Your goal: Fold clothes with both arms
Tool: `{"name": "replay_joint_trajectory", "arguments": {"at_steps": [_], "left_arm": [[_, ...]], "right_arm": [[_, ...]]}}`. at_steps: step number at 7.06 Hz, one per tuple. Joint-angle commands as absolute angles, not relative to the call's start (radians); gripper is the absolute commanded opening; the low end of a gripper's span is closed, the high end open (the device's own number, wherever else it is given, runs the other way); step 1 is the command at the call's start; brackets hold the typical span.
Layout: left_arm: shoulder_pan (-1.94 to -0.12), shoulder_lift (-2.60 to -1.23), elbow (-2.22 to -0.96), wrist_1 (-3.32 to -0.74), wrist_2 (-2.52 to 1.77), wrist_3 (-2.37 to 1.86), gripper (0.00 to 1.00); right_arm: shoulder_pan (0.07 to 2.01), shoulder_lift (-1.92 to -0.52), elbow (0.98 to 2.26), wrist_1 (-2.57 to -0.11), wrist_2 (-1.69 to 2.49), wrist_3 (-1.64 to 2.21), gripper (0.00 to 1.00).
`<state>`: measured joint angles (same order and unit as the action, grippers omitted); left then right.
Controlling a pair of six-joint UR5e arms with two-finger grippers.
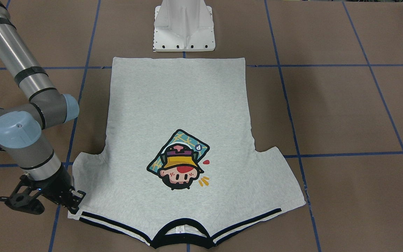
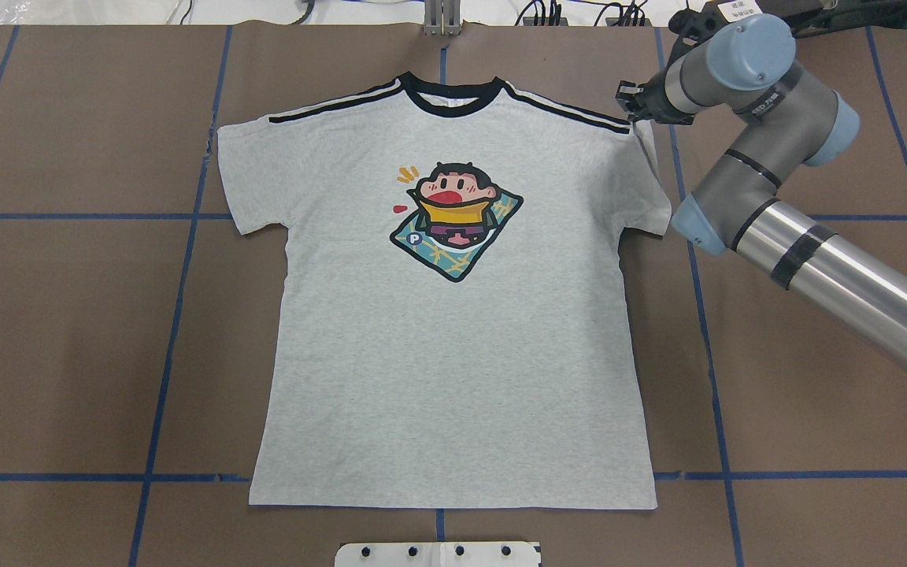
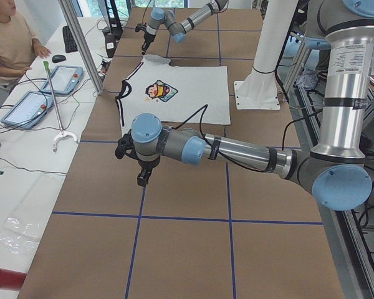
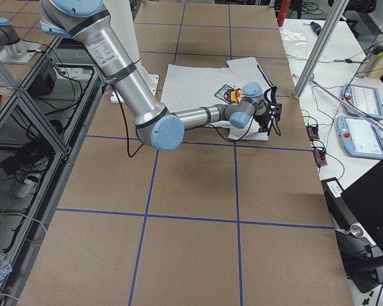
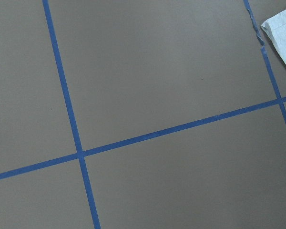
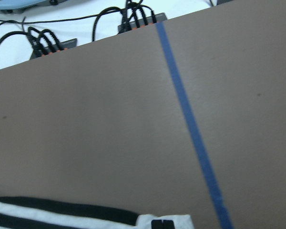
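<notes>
Across the brown paper desk (image 1: 345,105), blue tape lines (image 1: 327,65) are marking a grid in the front-facing view. The grey T-shirt (image 1: 173,112) is lying flat, print up, with its hem just short of the white pedestal (image 1: 184,26). The right claw (image 1: 76,200) is sitting at one sleeve's outer edge.

From overhead, the T-shirt is spreading over the desk's middle, collar away from the robot. The right claw is meeting the end of the striped shoulder, where the sleeve edge is curling slightly.

In the left-side view, the left claw (image 3: 143,179) is hovering over bare paper, well apart from the T-shirt; I cannot tell whether it is open or closed. A person (image 3: 9,37) is sitting at a white side bench (image 3: 25,143).

The left wrist view is showing only paper, tape and a cloth corner.

In the right wrist view, the fingertips (image 6: 162,224) are pinching together on the sleeve hem, beside the black stripes (image 6: 62,207).
</notes>
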<state>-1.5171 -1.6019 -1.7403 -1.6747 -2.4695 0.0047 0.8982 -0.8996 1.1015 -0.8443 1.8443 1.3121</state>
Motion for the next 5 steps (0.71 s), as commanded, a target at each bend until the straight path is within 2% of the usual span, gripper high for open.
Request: {"name": "replay_joint_trajectory", "arguments": {"at_steps": [1, 3, 5], "left_arm": [[-1.517, -1.603, -1.749, -1.674, -2.468, 0.005, 1.00], [-1.517, -1.601, -1.749, -1.674, -2.473, 0.005, 1.00], [-1.517, -1.603, -1.749, -1.674, -2.470, 0.003, 1.00]], "right_arm": [[0.815, -0.798, 1.077, -0.871, 1.804, 1.445, 0.00], [0.792, -0.703, 0.944, -0.868, 1.767, 1.442, 0.00], [0.795, -0.680, 0.893, -0.867, 1.727, 1.434, 0.00]]}}
